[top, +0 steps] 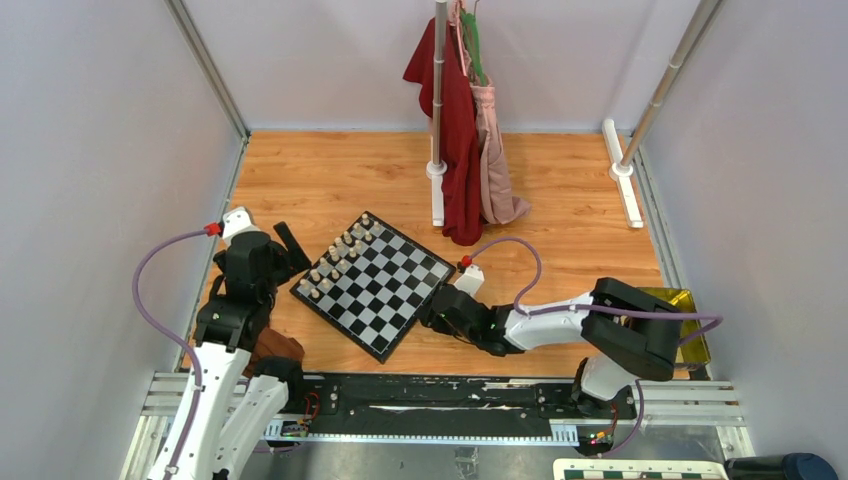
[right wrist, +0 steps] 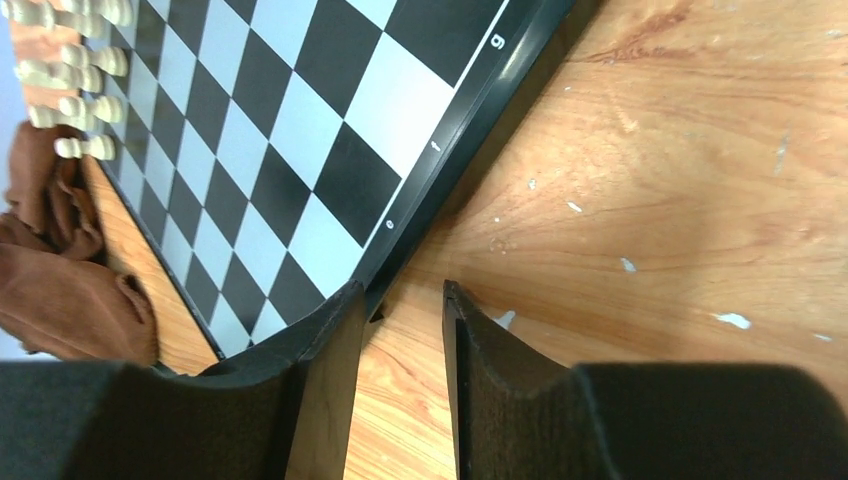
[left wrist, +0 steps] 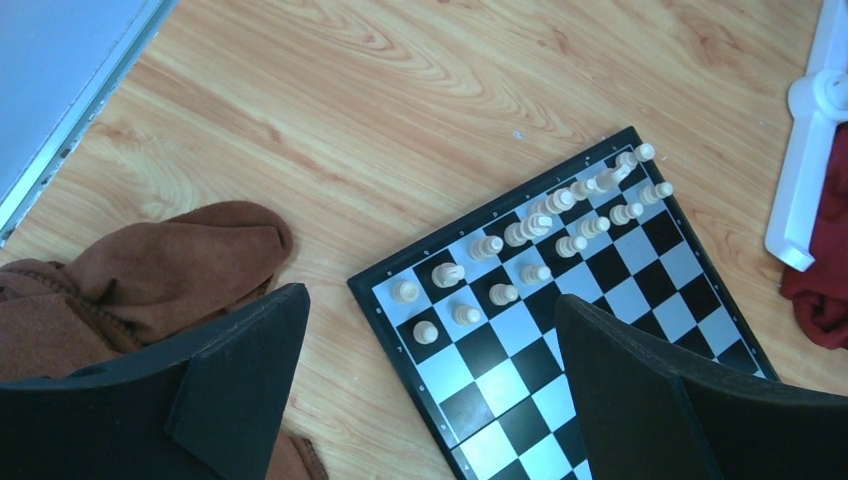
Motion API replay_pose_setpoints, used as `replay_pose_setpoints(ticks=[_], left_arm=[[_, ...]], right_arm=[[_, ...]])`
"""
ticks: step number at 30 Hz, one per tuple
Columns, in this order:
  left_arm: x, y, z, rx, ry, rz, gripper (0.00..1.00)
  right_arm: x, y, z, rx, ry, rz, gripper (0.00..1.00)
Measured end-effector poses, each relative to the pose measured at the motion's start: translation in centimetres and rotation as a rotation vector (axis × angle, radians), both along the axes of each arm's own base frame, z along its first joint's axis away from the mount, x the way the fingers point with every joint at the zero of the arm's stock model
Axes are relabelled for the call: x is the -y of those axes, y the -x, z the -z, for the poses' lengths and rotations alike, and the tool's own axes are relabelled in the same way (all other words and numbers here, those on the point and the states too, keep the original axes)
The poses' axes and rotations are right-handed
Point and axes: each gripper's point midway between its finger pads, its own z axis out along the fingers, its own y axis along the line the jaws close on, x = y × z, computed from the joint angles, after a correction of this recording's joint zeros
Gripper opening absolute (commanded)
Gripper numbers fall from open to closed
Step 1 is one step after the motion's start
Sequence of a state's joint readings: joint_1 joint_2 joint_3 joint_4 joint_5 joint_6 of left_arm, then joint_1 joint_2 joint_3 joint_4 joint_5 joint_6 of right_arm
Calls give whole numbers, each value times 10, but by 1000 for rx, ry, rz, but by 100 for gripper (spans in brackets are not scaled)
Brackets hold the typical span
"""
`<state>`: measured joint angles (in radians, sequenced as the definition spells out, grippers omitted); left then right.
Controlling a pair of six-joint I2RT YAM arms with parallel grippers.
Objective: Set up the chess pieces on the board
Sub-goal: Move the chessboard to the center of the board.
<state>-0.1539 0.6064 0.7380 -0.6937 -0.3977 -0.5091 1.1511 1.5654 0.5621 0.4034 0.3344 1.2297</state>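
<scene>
The board lies turned like a diamond on the wood floor. Several cream chess pieces stand in two rows along its upper-left edge; they also show in the left wrist view and the right wrist view. No black pieces are in view. My left gripper hovers by the board's left corner, wide open and empty. My right gripper sits low at the board's lower-right edge, its jaws a narrow gap apart with only bare floor between them.
A brown cloth pouch lies by the left arm's base, seen too in the left wrist view. A gold-yellow tray sits partly under the right arm. A stand with red and pink garments is behind the board. Walls close in on both sides.
</scene>
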Motion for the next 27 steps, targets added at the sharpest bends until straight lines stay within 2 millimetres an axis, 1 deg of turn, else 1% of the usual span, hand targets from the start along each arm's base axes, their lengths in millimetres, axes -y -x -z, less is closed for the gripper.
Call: replay_pose_setpoints(ticks=[3, 6, 10, 15, 17, 18, 21, 22, 23, 24, 26, 27], left_arm=[[2, 0, -5, 10, 9, 11, 100], [5, 0, -9, 19, 23, 20, 100], [9, 0, -11, 26, 44, 31, 100], [13, 0, -17, 34, 62, 52, 100], [16, 0, -18, 38, 71, 61, 100], [17, 1, -19, 39, 75, 66, 100], [21, 2, -19, 47, 102, 78, 100], [23, 3, -19, 50, 112, 81, 100], [24, 3, -18, 50, 121, 84, 100], [25, 4, -16, 49, 131, 86, 100], [28, 5, -9, 38, 150, 90, 100], [30, 5, -3, 28, 157, 93, 100]], right_arm=[[6, 2, 0, 7, 67, -29, 41], [15, 4, -2, 14, 139, -58, 45], [25, 6, -12, 28, 200, -85, 46], [38, 6, -33, 51, 258, -89, 47], [48, 2, -48, 75, 288, -69, 53], [54, 0, -58, 92, 302, -54, 54], [79, -9, -91, 142, 341, 13, 56], [92, -13, -102, 152, 361, 41, 57], [112, -17, -115, 160, 388, 83, 57], [124, -23, -119, 159, 399, 121, 57], [161, -33, -129, 143, 438, 214, 57], [185, -37, -132, 126, 457, 272, 57]])
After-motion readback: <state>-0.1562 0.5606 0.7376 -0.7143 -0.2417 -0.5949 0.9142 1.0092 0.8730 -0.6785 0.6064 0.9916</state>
